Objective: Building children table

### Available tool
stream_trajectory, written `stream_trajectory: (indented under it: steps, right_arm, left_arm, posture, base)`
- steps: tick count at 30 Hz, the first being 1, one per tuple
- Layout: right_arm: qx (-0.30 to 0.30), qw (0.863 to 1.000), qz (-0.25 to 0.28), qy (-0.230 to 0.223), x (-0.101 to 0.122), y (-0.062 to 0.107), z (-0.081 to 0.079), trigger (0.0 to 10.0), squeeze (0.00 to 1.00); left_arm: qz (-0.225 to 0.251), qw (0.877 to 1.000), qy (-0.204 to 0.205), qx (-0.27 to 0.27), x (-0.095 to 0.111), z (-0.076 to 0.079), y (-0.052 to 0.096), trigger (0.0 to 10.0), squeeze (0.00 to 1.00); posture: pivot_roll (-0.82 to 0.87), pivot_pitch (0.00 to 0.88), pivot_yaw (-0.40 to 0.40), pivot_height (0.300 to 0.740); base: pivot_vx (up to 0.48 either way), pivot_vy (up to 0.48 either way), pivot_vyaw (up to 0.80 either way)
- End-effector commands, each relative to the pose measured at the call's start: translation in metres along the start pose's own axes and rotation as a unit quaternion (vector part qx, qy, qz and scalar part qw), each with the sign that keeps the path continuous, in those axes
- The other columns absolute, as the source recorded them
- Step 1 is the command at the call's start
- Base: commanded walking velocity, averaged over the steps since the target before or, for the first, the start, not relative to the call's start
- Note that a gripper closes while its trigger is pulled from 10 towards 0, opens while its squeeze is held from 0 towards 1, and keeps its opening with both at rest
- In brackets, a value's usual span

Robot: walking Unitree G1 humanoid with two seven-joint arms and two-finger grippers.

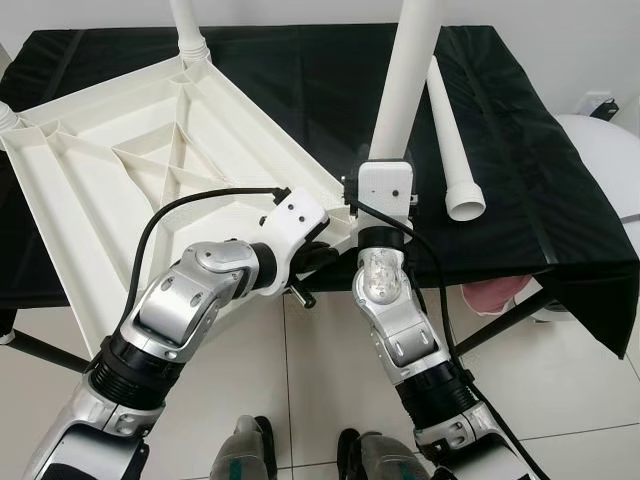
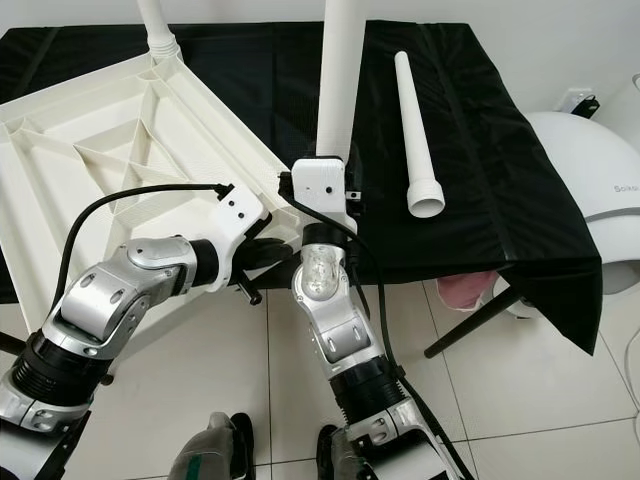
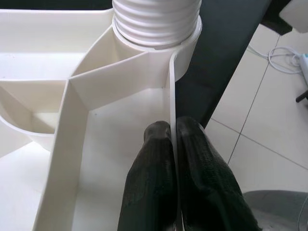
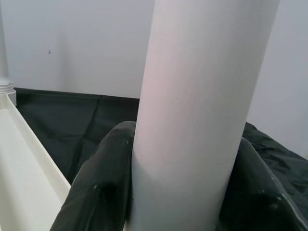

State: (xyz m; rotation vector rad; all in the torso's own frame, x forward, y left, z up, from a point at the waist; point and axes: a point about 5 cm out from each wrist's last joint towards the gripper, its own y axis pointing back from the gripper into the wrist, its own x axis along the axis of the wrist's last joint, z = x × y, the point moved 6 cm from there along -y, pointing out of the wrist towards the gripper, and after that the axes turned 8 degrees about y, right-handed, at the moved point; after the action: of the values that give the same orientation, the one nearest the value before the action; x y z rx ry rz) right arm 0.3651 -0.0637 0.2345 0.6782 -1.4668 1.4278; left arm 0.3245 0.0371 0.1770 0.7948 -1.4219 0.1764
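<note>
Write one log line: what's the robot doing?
left gripper: pinching tabletop rim | right gripper: gripping upright leg | spare leg: on cloth

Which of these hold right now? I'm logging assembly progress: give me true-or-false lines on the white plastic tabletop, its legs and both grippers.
1. The upside-down white plastic tabletop lies on the black cloth-covered table. True.
2. The right gripper grips an upright white plastic leg. True.
3. The left gripper hangs free. False: it pinches the tabletop's rim.
4. The loose white plastic leg lies on the floor. False: it lies on the cloth.
</note>
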Motion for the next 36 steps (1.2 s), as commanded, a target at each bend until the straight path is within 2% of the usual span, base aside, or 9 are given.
stream_trajectory:
  steps: [1, 12, 17, 32, 33, 34, 35, 36]
  right_arm:
    - [-0.084, 0.99, -0.101, 0.052, -0.058, 0.009, 0.044, 10.0, 0.0]
    - [-0.07, 0.992, -0.097, 0.029, -0.066, 0.016, 0.043, 10.0, 0.0]
    - [-0.07, 0.992, -0.097, 0.028, -0.067, 0.017, 0.043, 10.0, 0.0]
    - [-0.057, 0.994, -0.092, 0.027, -0.076, 0.024, 0.04, 10.0, 0.0]
    - [-0.057, 0.994, -0.092, 0.027, -0.076, 0.024, 0.04, 10.0, 0.0]
    - [-0.057, 0.994, -0.092, 0.027, -0.076, 0.024, 0.04, 10.0, 0.0]
    - [-0.058, 0.994, -0.091, 0.028, -0.076, 0.024, 0.04, 10.0, 0.0]
    - [-0.058, 0.994, -0.091, 0.027, -0.076, 0.024, 0.04, 10.0, 0.0]
  left_arm:
    - [-0.026, 1.0, -0.011, 0.013, -0.011, -0.007, 0.011, 10.0, 0.0]
    - [-0.066, 0.996, -0.034, 0.04, -0.028, -0.016, 0.006, 10.0, 0.0]
    - [-0.067, 0.996, -0.035, 0.041, -0.028, -0.016, 0.006, 10.0, 0.0]
    - [-0.064, 0.995, -0.027, 0.07, -0.026, -0.03, 0.01, 10.0, 0.0]
    - [-0.063, 0.995, -0.029, 0.071, -0.025, -0.031, 0.011, 10.0, 0.06]
    - [-0.063, 0.995, -0.029, 0.071, -0.025, -0.031, 0.011, 10.0, 0.06]
    - [-0.062, 0.995, -0.029, 0.071, -0.025, -0.031, 0.011, 10.0, 0.36]
    - [-0.062, 0.995, -0.029, 0.071, -0.025, -0.031, 0.011, 10.0, 0.57]
  posture:
    - [-0.04, 0.212, -0.011, 0.74]
    - [-0.05, 0.215, -0.006, 0.74]
    - [-0.05, 0.215, -0.006, 0.74]
    - [-0.04, 0.219, -0.005, 0.74]
    - [-0.04, 0.219, -0.005, 0.74]
    - [-0.04, 0.219, -0.005, 0.74]
    - [-0.04, 0.219, -0.005, 0.74]
    - [-0.04, 0.219, -0.005, 0.74]
  base:
    - [0.0, 0.0, 0.0]
    - [0.0, 0.0, 0.0]
    - [0.0, 0.0, 0.0]
    - [0.0, 0.0, 0.0]
    - [0.0, 0.0, 0.0]
    - [0.0, 0.0, 0.0]
    - [0.0, 0.0, 0.0]
    - [0.0, 0.0, 0.0]
